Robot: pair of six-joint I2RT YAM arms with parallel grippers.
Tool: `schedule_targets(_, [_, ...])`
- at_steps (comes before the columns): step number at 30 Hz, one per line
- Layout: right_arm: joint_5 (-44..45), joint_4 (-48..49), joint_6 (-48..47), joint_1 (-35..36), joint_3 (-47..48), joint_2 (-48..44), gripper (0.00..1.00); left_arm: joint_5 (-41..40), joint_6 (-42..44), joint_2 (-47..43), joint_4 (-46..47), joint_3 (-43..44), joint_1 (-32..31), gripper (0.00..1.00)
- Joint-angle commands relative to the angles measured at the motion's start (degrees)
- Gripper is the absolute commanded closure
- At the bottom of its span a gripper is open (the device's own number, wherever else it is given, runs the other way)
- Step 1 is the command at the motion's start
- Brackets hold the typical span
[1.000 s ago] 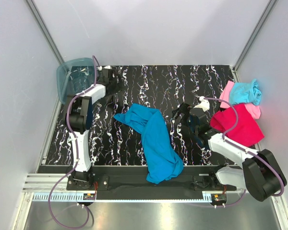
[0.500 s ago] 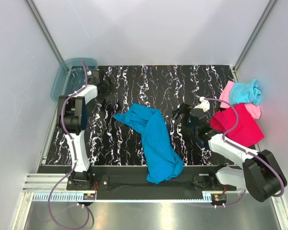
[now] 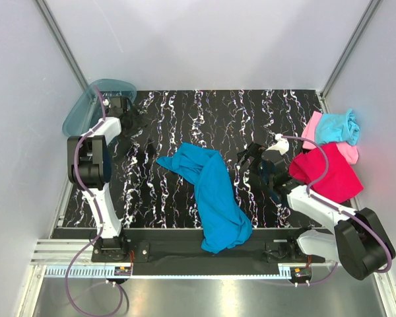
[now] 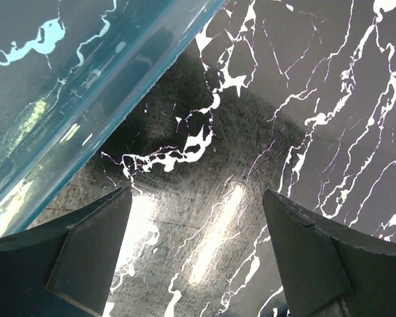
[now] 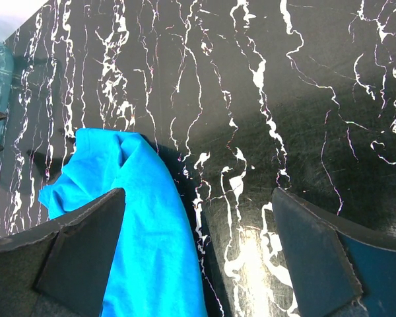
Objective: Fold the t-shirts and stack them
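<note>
A medium blue t-shirt [image 3: 213, 191] lies crumpled in a long strip from the table's middle to its front edge. It also fills the lower left of the right wrist view [image 5: 138, 218]. At the right edge lie a magenta-red t-shirt [image 3: 330, 175], a light pink t-shirt [image 3: 311, 125] and a light aqua t-shirt [image 3: 336, 127] on top of the pink one. My right gripper [image 3: 254, 162] hovers open just right of the blue t-shirt, empty [image 5: 198, 251]. At the back left, beside the bin, my left gripper [image 3: 127, 119] is open over bare table [image 4: 198, 244].
A translucent teal bin [image 3: 86, 109] leans in the back-left corner against the wall, its rim crossing the left wrist view [image 4: 86, 72]. The black marbled table [image 3: 204, 112] is walled on three sides. The right arm's cable loops over the magenta-red t-shirt.
My left arm has swung further to the left, and the teal bin has shifted left into the corner. The right arm and all the t-shirts have stayed put.
</note>
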Motion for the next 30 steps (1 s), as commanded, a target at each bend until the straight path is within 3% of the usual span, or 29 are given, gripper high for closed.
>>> schedule_targets(1, [0.0, 2.5, 0.4, -0.3, -0.2, -1.5, 0.00, 2.5, 0.6, -1.0, 0.3, 0.9, 1.4, 0.12])
schedule_targets(13, [0.3, 3.5, -0.2, -0.3, -0.7, -1.5, 0.00, 15.5, 5.3, 6.6, 1.4, 12.0, -0.4, 0.08])
schedule_targets(30, [0.4, 6.5, -1.6, -0.2, -2.9, -4.4, 0.00, 15.0, 6.1, 18.9, -0.5, 28.0, -0.4, 0.03])
